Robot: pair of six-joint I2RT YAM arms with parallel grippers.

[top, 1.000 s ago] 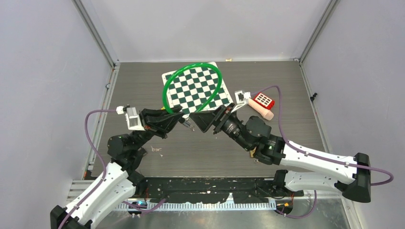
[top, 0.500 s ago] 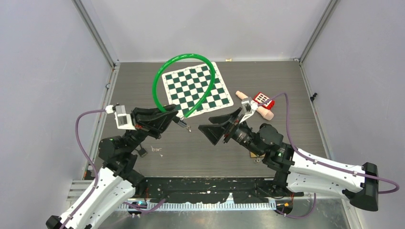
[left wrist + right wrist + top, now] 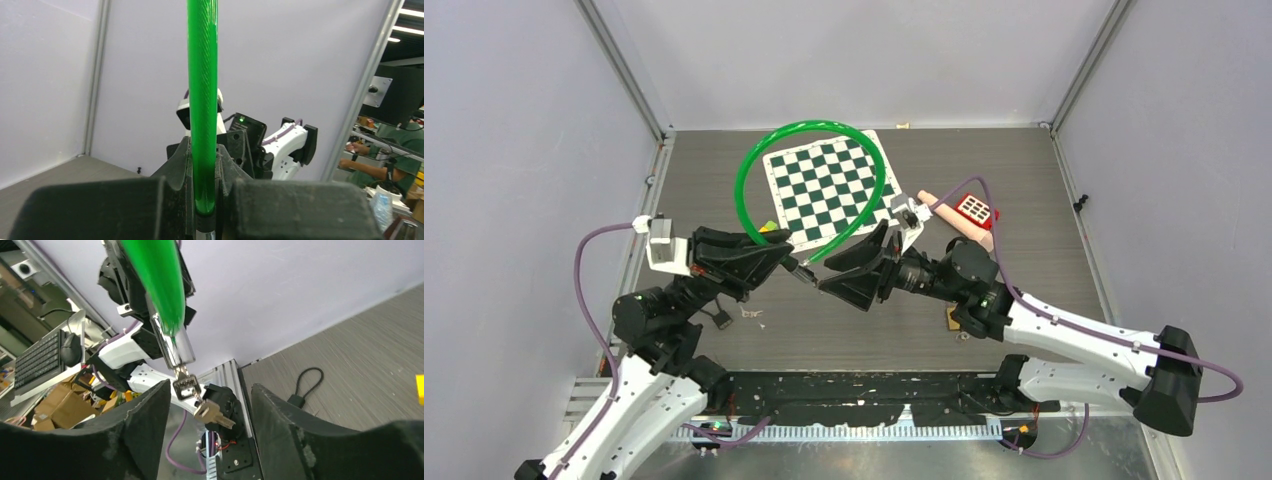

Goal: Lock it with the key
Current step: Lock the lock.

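My left gripper [image 3: 776,256] is shut on the green cable lock [image 3: 749,165], gripping it near its metal end; the loop arches up over the chessboard. In the left wrist view the green cable [image 3: 202,100] runs straight up between my fingers [image 3: 179,165]. A key sits in the silver lock barrel [image 3: 172,347], and a second key [image 3: 212,412] dangles from it on a ring. My right gripper [image 3: 829,285] is open, its fingers either side of the hanging keys [image 3: 804,274] without touching them. In the right wrist view the keys hang between the open fingers [image 3: 145,425].
A green and white chessboard [image 3: 829,185] lies at the back of the table. A red calculator-like block [image 3: 976,209] and a pink cylinder [image 3: 954,222] lie to the right. A small black cable loop [image 3: 305,382] lies on the table near my left arm.
My right gripper moved back toward my base to bracket the hanging keys. My left gripper rose slightly, and the green loop tilted back over the board.
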